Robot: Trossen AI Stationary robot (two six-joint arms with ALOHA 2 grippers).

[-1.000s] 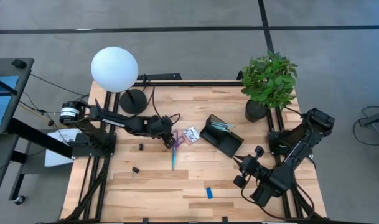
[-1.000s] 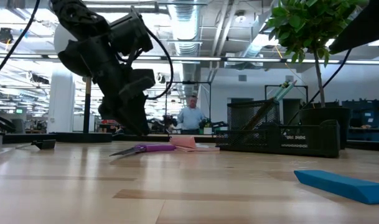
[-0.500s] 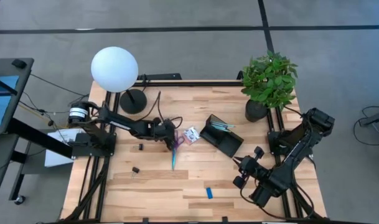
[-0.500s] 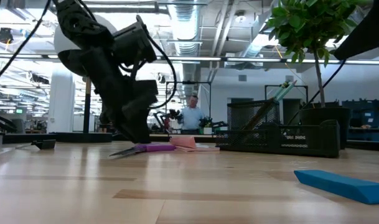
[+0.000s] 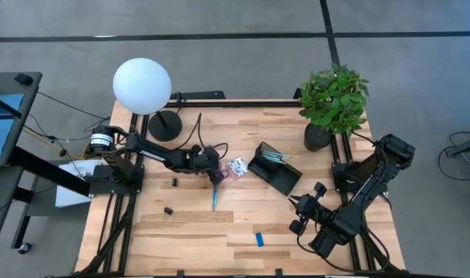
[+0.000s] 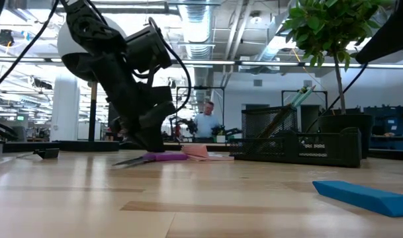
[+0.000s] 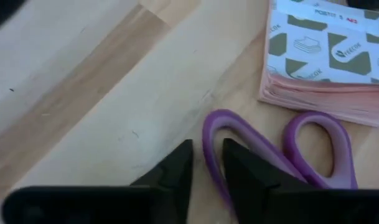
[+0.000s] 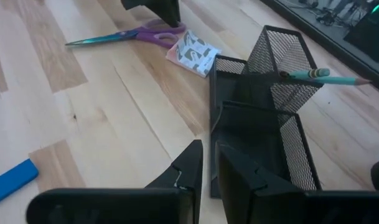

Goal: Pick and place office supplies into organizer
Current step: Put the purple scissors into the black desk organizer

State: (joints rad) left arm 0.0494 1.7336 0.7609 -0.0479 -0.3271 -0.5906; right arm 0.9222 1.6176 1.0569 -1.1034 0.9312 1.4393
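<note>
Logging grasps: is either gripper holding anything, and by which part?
Left gripper is closing on the scissors' handle loop. Right gripper holds nothing.

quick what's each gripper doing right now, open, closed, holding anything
Left gripper: fingers closing on a handle loop of the scissors; a firm grip cannot be told.
Right gripper: shut, empty, near the organizer.

On the wooden counter [image 5: 242, 220] the left gripper [image 5: 214, 171] is down at the purple scissors [image 5: 217, 185] (beside the white packet [image 5: 236, 167]), while the black organizer [image 5: 274, 168] stands nearby.
</note>
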